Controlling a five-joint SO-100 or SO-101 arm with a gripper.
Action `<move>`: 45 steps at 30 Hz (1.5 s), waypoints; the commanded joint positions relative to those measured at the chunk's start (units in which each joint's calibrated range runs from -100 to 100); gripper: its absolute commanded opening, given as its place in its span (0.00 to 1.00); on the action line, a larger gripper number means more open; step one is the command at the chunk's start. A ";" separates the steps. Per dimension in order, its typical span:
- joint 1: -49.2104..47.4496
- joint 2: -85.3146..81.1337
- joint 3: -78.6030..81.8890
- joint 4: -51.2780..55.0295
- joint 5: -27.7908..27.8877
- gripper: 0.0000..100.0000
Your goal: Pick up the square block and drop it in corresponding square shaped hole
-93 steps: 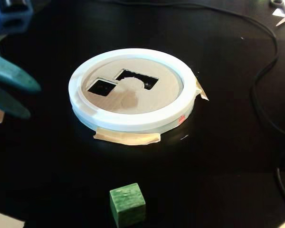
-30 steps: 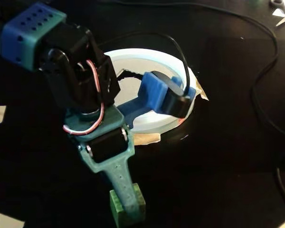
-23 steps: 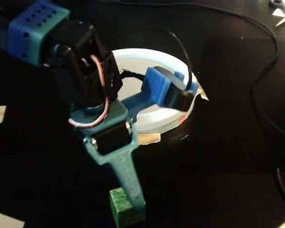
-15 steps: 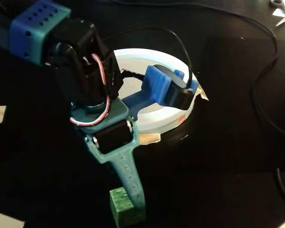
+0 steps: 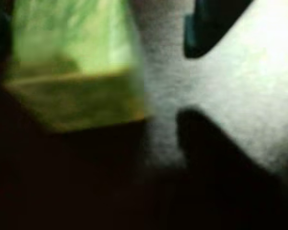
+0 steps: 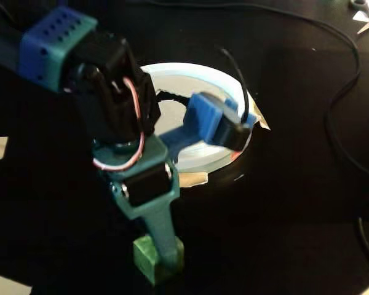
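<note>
my gripper (image 6: 160,258) is down over the square block (image 6: 149,259) on the black table (image 6: 283,215) near the front edge, grip unclear, so i should squeeze squarely across its flat sides before lifting toward the white ring (image 6: 234,98).

The arm (image 6: 117,123) hides the square shaped hole; wrist view blurred.

We count one green cube (image 6: 149,260), one white ring (image 6: 237,101), and two black cables (image 6: 341,92).
</note>
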 commanded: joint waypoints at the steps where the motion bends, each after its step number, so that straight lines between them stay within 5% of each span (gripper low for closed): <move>1: 0.17 0.13 -4.12 -0.62 -0.34 0.61; 12: -0.45 -0.86 -4.85 -0.62 -0.29 0.58; 18: -0.45 -1.04 -4.85 -0.52 0.05 0.39; 37: -1.82 -14.47 -3.94 5.80 0.34 0.33; 45: -10.06 -34.44 -4.94 19.25 -0.73 0.33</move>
